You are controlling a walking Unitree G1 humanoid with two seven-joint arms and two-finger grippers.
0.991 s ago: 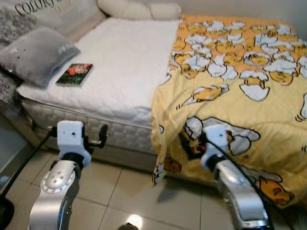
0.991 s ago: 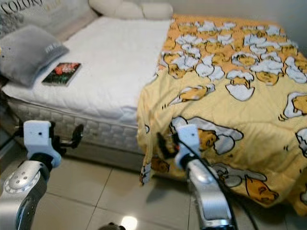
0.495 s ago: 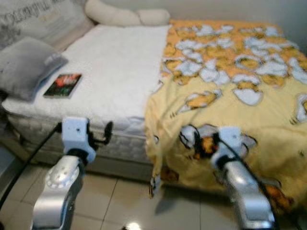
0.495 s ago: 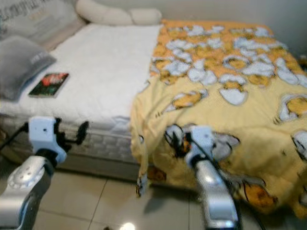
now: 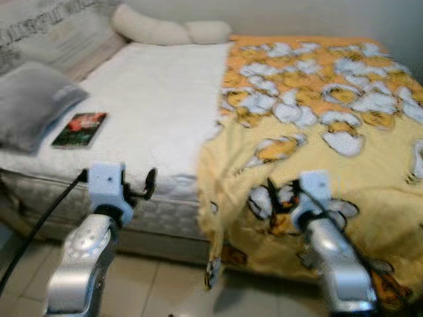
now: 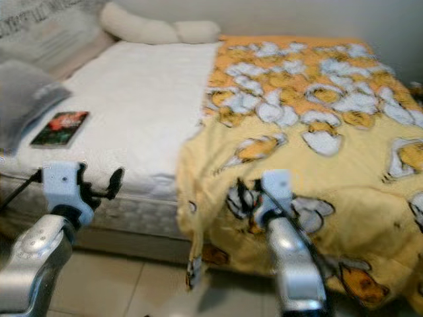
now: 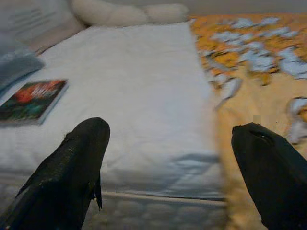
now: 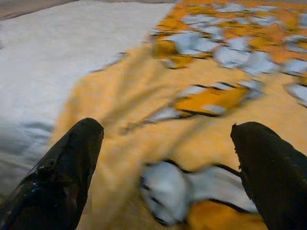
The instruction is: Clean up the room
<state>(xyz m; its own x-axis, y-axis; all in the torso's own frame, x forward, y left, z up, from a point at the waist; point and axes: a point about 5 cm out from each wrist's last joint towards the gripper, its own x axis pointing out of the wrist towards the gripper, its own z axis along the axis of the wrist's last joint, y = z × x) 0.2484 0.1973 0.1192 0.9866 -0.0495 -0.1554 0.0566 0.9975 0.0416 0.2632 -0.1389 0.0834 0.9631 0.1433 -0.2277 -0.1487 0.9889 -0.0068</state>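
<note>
Jaws of both grippers, left and right, gape empty; blanket rumpled, book still on bed.

A bed's white quilted mattress serves as the landmark. At its far end, against the pale wall, lie two cream pillows: a long curved one and, touching it, a shorter one. Along the mattress's left edge leans a large patterned cushion with dark lettering, too blurred to read. Just in front of that cushion, a plain grey pillow rests tilted on the mattress's near left corner, overhanging the edge. The mattress's front side shows a stitched, padded border. Below that side, pale glossy floor tiles with thin dark joints run toward the camera.
</note>
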